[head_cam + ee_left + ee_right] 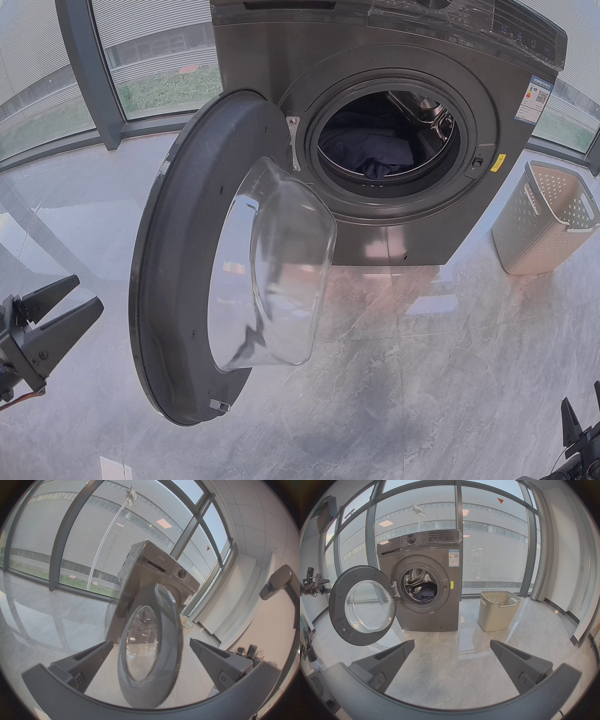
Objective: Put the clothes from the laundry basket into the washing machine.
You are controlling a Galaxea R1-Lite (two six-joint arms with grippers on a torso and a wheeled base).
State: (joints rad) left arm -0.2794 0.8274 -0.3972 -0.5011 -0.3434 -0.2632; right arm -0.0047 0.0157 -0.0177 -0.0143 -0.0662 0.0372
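Low at near left: left gripper (87, 292) held level, pointed toward the swung-open door (181, 250), jaws spread wide, gripping nothing. Low at near right: right gripper (452, 642) facing the washing machine (437, 237), likewise wide apart. Dark clothes (369, 153) heaped inside the drum; laundry basket (550, 219) on the floor just right of the machine.

Grey marble floor (437, 375); tall windows (493, 542); lawn (169, 90) outside.

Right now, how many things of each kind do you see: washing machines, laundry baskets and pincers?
Washing machine: 1
Laundry basket: 1
Pincers: 2, the left pincer and the right pincer, both open
Total: 4
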